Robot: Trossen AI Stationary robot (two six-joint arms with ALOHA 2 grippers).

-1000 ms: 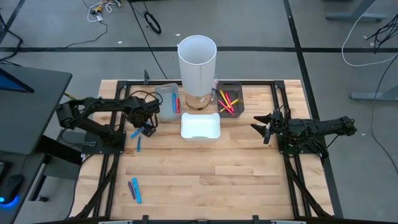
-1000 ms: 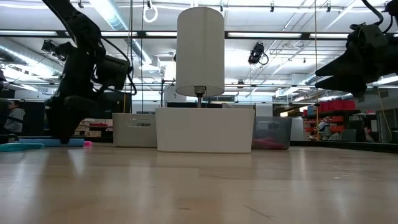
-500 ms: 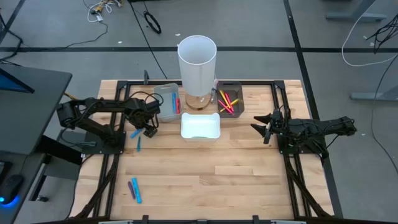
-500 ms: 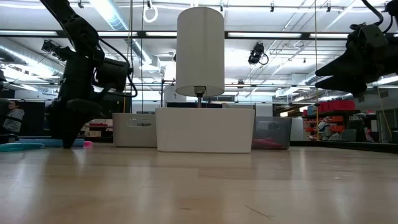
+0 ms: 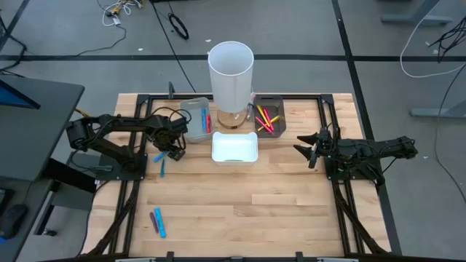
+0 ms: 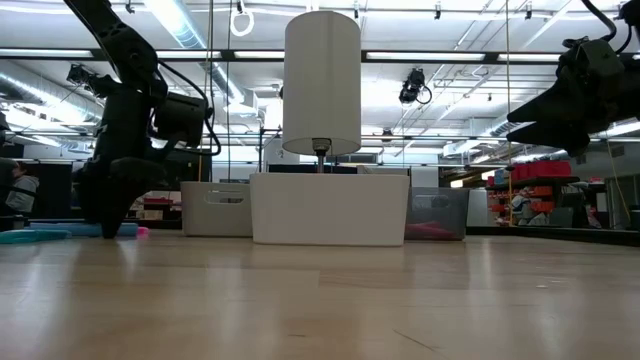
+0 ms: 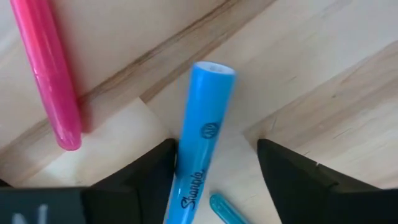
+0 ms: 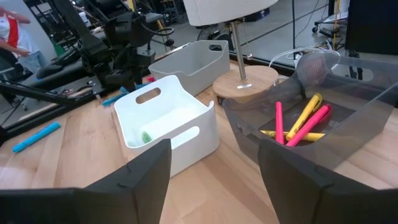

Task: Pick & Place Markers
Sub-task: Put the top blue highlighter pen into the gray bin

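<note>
Left end effector (image 5: 172, 151) is lowered just left of the white tray (image 5: 234, 148), fingers apart around a blue marker (image 7: 200, 149) lying on the counter (image 5: 277, 196), presumably for pickup; right end effector (image 5: 309, 149) is parked right of the tray, fingers apart.

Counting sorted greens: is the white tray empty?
Not empty. The right wrist view shows one small green item lying on the floor of the white handled plastic tray.

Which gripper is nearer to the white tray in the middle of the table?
Left. The left gripper is down at the table just beside the white tray, over a blue marker. The right gripper waits farther off on the opposite side.
</note>
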